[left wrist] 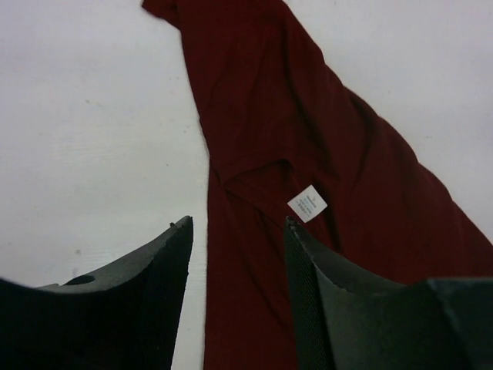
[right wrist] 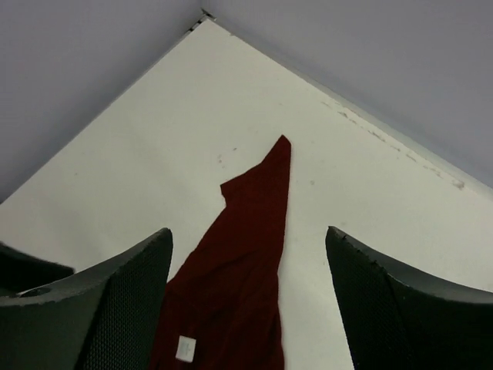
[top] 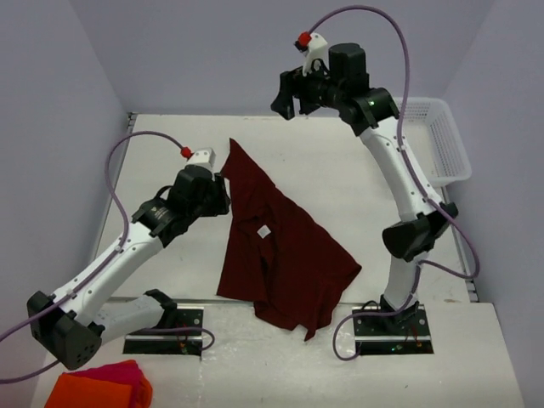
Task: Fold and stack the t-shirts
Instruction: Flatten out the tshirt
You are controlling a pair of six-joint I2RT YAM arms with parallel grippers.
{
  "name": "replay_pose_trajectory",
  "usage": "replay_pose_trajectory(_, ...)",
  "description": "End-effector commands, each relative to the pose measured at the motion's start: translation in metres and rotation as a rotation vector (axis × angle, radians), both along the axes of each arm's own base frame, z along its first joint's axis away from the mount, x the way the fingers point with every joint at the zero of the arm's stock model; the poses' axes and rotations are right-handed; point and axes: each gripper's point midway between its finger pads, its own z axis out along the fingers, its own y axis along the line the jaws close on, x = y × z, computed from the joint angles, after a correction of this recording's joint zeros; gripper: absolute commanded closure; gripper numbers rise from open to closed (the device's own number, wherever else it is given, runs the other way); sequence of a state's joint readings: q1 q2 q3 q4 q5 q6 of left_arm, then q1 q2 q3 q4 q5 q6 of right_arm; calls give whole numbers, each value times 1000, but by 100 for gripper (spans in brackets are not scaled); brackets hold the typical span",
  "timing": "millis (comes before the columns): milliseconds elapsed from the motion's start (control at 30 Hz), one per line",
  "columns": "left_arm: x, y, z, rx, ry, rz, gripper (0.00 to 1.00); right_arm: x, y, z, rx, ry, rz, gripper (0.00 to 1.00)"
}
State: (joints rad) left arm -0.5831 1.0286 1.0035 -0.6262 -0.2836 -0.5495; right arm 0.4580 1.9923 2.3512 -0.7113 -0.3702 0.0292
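Your left end effector sits with its jaws moderately apart and nothing between them. Its wrist view puts the maroon t-shirt just ahead of and beneath the right finger, with the white neck label just beyond that fingertip. Only the overhead view shows the whole shirt. It lies crumpled on the counter, running from beside the left end effector back toward the near edge. Your right end effector hangs high with jaws wide, holding nothing. Its wrist view shows the shirt's pointed tip well below it. Only the overhead view shows the white basket off to that end effector's right, its inside only partly visible. The same view shows the orange and pink cloths well behind the left end effector.
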Motion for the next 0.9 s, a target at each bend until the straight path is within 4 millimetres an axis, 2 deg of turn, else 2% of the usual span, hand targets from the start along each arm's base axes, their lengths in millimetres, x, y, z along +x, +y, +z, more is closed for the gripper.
replay_pose_trajectory(0,-7,-28,-34,-42,125,-112,49,-44,-45,6,-63,113,-196,22)
replay_pose_trajectory(33,-11,-37,-48,-54,183,-147,50,-58,-52,1,-58,150,-221,34)
replay_pose_trajectory(67,-14,-42,-59,-64,213,-167,51,-61,-57,-52,-121,231,-265,60)
replay_pose_trajectory(100,-17,-47,-67,-79,237,-189,52,-69,-60,-64,-119,238,-286,70)
replay_pose_trajectory(133,-25,-57,-74,-117,283,-232,52,-89,-67,-56,-81,216,-297,76)
replay_pose_trajectory(167,-30,-60,-83,-132,310,-243,52,-109,-66,-105,-129,297,-279,78)
replay_pose_trajectory(200,-30,-65,-84,-154,305,-258,52,-118,-60,-108,-94,300,-245,66)
replay_pose_trajectory(233,-31,-66,-86,-169,312,-255,52,-130,-57,-119,-77,339,-233,59)
replay_pose_trajectory(267,-31,-64,-89,-165,317,-245,52,-156,-51,-143,-100,383,-186,55)
replay_pose_trajectory(300,-30,-64,-89,-162,313,-238,52,-163,-46,-149,-108,377,-181,52)
replay_pose_trajectory(333,-27,-61,-88,-155,300,-219,52,-181,-34,-160,-125,391,-149,51)
replay_pose_trajectory(367,-23,-60,-84,-151,286,-207,52,-194,-31,-177,-150,417,-129,51)
replay_pose_trajectory(467,-16,-60,-72,-152,244,-198,52,-225,-13,-200,-186,483,-78,52)
replay_pose_trajectory(500,-16,-64,-69,-159,240,-221,52,-231,-12,-206,-206,492,-88,52)
replay_pose_trajectory(567,-24,-81,-66,-209,263,-334,52,-244,-12,-219,-239,504,-99,41)
replay_pose_trajectory(633,-31,-88,-69,-236,286,-377,52,-250,-8,-225,-230,524,-88,40)
replay_pose_trajectory(767,-27,-75,-75,-193,270,-309,52,-270,2,-242,-252,564,-41,40)
replay_pose_trajectory(867,-21,-61,-70,-147,240,-238,52,-282,15,-256,-266,593,9,41)
